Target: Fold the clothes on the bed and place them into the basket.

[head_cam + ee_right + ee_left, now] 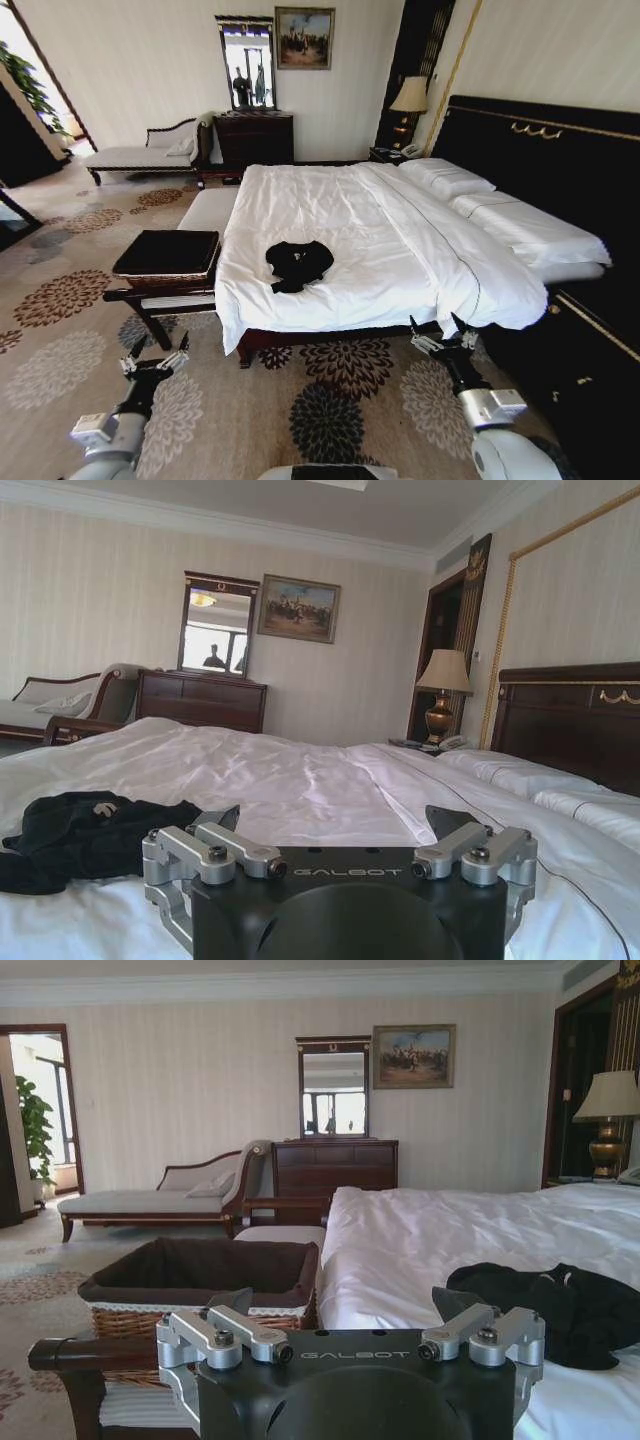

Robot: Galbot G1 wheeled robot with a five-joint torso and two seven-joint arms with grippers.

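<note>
Down at the front, the left gripper (157, 357) hangs over the flowered carpet (330, 400) with its jaws spread apart and nothing between them, just short of the dark wooden bench (150, 300). Across on the other side, the right gripper (443, 333) sits at the near edge of the bed (400, 230), jaws likewise apart and empty, above the level of the white duvet.

Moving up, the basket (168, 262) rests on the near end of the bench, right beside the bed's foot end; in the left wrist view its wicker wall (130, 1318) and dark lining show clearly, and nothing can be seen inside it. Level with it, the black T-shirt (298, 264) lies crumpled in a heap on the duvet near the foot of the bed, unfolded, well apart from both grippers. The right wrist view catches it as a rumpled dark mound (90, 835) on the white cover, with a bit of white showing on it.

Further on, two white pillows (490, 200) lie against the tall black headboard (540, 150). Beyond that, a lamp (409, 98) stands on the nightstand, and a dark dresser (256, 138) with a mirror (247, 60) stands against the far wall, the pale chaise longue (140, 152) beside it.
</note>
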